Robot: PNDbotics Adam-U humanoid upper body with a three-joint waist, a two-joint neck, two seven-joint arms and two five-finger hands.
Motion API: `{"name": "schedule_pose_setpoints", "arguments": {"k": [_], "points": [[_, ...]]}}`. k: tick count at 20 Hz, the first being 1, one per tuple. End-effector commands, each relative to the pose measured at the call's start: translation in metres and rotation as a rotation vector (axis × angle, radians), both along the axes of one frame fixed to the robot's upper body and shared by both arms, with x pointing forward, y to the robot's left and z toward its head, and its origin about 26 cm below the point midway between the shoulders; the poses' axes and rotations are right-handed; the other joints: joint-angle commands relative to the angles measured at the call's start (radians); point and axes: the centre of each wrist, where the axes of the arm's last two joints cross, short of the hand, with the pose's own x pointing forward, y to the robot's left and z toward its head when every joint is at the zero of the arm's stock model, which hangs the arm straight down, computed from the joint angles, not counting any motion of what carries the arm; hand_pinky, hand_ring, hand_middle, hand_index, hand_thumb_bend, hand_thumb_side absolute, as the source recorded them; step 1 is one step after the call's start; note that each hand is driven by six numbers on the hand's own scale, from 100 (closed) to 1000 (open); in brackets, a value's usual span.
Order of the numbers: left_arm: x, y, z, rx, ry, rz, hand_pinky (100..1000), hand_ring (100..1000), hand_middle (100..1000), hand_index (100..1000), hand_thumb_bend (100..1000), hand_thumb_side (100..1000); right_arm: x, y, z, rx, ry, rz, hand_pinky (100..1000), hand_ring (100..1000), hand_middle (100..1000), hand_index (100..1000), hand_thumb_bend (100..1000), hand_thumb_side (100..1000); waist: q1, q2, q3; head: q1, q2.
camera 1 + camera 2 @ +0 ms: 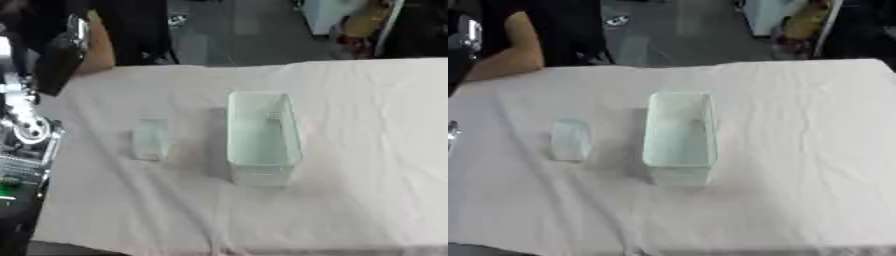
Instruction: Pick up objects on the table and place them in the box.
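Clear box (262,137), smaller pale block (150,139) beside

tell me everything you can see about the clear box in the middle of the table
The clear box is a see-through, pale greenish rectangular bin, plastic by its look, with an open top and a thin rim. It stands upright on the white tablecloth, long side running away from the camera. It looks empty. Nothing touches it but the cloth; a small clear block lies apart on its left. My left hand shows at the top-left corner of the left eye view.

At the left edge of the left eye view, part of the robot's arm (26,125) showed: silver, rounded joint pieces beside black parts, details blurred.
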Motion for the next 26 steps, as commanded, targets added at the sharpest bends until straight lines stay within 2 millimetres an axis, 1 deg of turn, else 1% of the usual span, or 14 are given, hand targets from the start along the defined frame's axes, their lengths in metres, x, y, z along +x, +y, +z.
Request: {"name": "schedule_pose_setpoints", "arguments": {"k": [1, 2, 4, 7, 8, 12, 13, 16, 26], "points": [[0.005, 0.001, -0.014, 0.041, 0.104, 0.03, 819, 858, 875, 1000, 644, 564, -0.003, -0.002, 0.01, -0.022, -0.03, -0.006, 835, 966, 978, 964, 100, 673, 0.001, -0.008, -0.002, -0.007, -0.001], [0.007, 0.001, -0.021, 0.053, 0.149, 0.031, 829, 864, 874, 1000, 645, 521, -0.003, -0.002, 0.01, -0.022, -0.03, -0.005, 835, 966, 978, 964, 100, 673, 0.001, -0.008, -0.003, -0.007, -0.001], [0.009, 0.002, -0.032, 0.089, 0.235, 0.041, 838, 868, 873, 1000, 634, 511, -0.003, -0.001, 0.011, -0.022, -0.031, -0.004, 835, 966, 978, 964, 100, 674, 0.001, -0.007, -0.004, -0.006, -0.001], [0.012, 0.003, -0.043, 0.136, 0.325, 0.06, 848, 873, 873, 1000, 636, 510, -0.002, -0.001, 0.011, -0.022, -0.031, -0.002, 835, 966, 978, 964, 100, 674, 0.002, -0.007, -0.005, -0.007, -0.001], [0.013, 0.003, -0.045, 0.148, 0.343, 0.064, 855, 877, 877, 1000, 650, 533, -0.002, -0.001, 0.011, -0.021, -0.031, -0.001, 835, 966, 978, 964, 100, 674, 0.002, -0.007, -0.005, -0.007, -0.001], [0.014, 0.003, -0.051, 0.172, 0.398, 0.071, 858, 877, 877, 1000, 646, 568, -0.002, 0.0, 0.011, -0.022, -0.03, 0.001, 835, 966, 978, 964, 100, 673, 0.001, -0.007, -0.005, -0.007, -0.001], [0.014, 0.003, -0.053, 0.173, 0.412, 0.07, 858, 877, 876, 1000, 649, 564, -0.002, 0.0, 0.01, -0.022, -0.03, 0.001, 835, 966, 978, 964, 100, 673, 0.001, -0.007, -0.006, -0.007, -0.001], [0.014, 0.002, -0.061, 0.175, 0.455, 0.064, 859, 875, 871, 1000, 603, 609, -0.002, 0.0, 0.01, -0.022, -0.03, 0.003, 835, 966, 978, 964, 100, 673, 0.001, -0.007, -0.006, -0.007, -0.001], [0.012, -0.001, -0.086, 0.207, 0.593, -0.003, 870, 873, 870, 1000, 558, 700, -0.002, 0.001, 0.011, -0.022, -0.032, 0.014, 835, 967, 978, 964, 100, 670, 0.001, -0.004, -0.011, -0.002, -0.001]]}}
